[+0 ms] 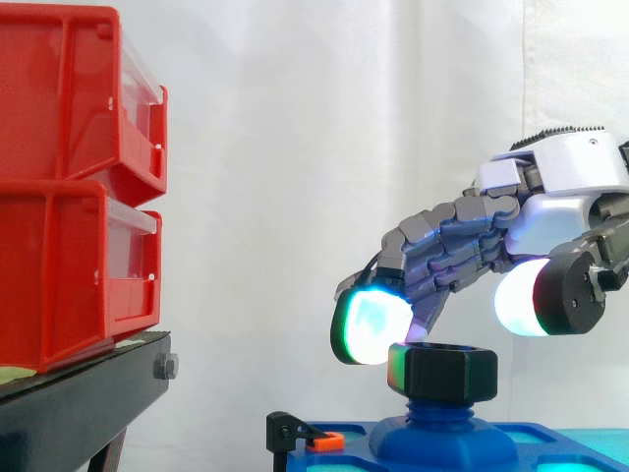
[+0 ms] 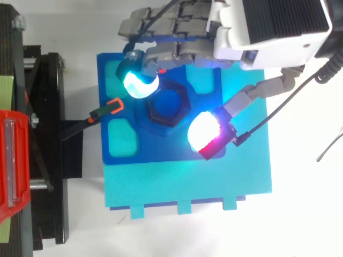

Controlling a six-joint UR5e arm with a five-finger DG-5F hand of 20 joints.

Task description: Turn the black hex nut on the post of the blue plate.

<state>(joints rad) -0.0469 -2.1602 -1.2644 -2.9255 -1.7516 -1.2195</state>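
Observation:
The black hex nut sits on the blue post that rises from the blue plate. My hand reaches in from the right and hovers over the nut, open, with its fingers stretched out. One glowing fingertip hangs just above the nut's left edge. The thumb pad is on the opposite side, higher than the nut and apart from it. Nothing is pinched between them.
Two stacked red bins stand on a black stand at the left. A black clamp with an orange tip touches the plate's left edge. A white curtain hangs behind.

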